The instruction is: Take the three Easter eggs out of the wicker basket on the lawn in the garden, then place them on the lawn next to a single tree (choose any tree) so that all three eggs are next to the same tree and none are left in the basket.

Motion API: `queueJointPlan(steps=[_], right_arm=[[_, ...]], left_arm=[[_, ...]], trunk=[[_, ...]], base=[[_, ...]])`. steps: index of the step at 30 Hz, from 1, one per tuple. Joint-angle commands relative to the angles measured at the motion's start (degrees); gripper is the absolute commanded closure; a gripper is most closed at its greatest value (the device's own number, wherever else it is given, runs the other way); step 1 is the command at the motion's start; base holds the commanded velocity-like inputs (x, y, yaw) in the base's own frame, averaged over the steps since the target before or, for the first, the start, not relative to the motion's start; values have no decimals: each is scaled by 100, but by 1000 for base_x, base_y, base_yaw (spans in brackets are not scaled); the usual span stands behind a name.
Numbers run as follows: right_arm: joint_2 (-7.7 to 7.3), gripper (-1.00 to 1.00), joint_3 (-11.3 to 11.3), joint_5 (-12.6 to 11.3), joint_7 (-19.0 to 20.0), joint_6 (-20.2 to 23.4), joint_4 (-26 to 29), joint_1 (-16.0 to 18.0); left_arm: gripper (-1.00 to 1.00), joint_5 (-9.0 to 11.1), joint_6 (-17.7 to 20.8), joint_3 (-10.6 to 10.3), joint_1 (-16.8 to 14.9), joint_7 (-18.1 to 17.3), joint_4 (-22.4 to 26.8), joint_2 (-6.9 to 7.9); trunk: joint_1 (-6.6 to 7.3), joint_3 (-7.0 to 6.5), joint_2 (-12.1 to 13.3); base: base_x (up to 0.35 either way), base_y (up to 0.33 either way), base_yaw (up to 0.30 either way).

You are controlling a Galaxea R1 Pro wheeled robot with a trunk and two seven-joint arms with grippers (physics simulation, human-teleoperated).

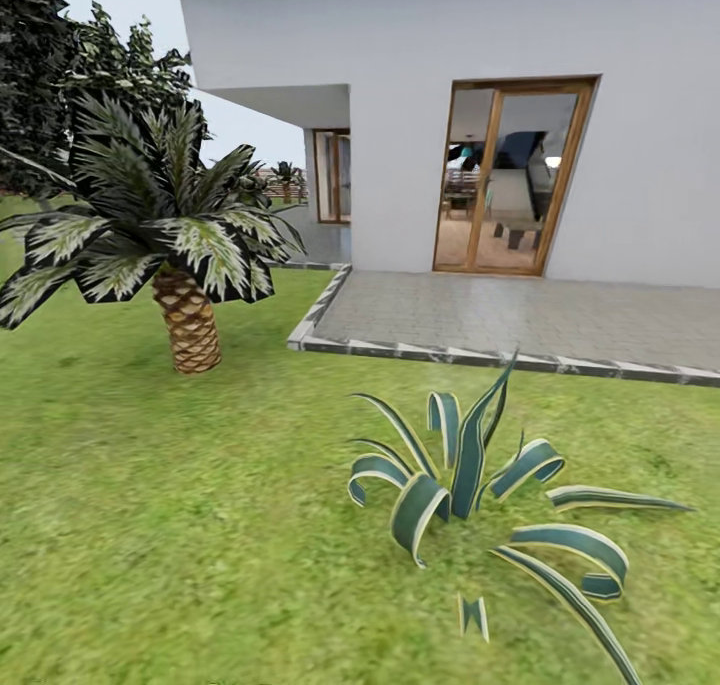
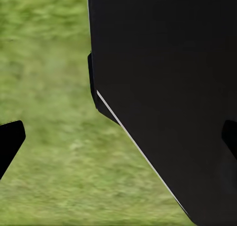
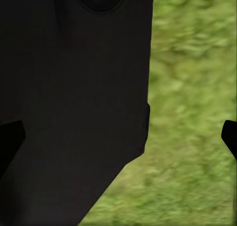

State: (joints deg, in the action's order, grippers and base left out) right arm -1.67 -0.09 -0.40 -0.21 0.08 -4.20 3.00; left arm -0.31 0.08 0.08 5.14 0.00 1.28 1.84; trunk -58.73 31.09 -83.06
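1. Two grippers hang over grass: the left gripper [image 2: 118, 139] and the right gripper [image 3: 118, 137] both have their fingertips wide apart and hold nothing.
2. No egg or basket is in sight, so I cannot tell which way they lie or which arm is nearer; the robot must probably drive and search first.
3. Ahead, the lawn [image 1: 150, 525] is flat and roomy, with a palm [image 1: 165, 235], a striped agave [image 1: 470, 490] and the grey patio [image 1: 520, 315].

We face a white house wall [image 1: 450, 25]; a wood-framed glass door [image 1: 510, 175] opens onto a grey paved patio [image 1: 520, 315]; daylight is even.
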Motion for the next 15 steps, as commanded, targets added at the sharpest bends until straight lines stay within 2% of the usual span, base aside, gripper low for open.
queueJointPlan(steps=[1, 15], right_arm=[[0, -100, 0, -5, -2, 1, -11, 7], [-1, -100, -5, -13, -6, 1, -11, 7]], left_arm=[[-100, -4, 1, 1, 5, 0, 12, 0], [-100, -4, 0, -2, 5, 0, 12, 0]], trunk=[[0, 4, -2], [0, 4, -2]], base=[[0, 31, 255], [0, 4, 256]])
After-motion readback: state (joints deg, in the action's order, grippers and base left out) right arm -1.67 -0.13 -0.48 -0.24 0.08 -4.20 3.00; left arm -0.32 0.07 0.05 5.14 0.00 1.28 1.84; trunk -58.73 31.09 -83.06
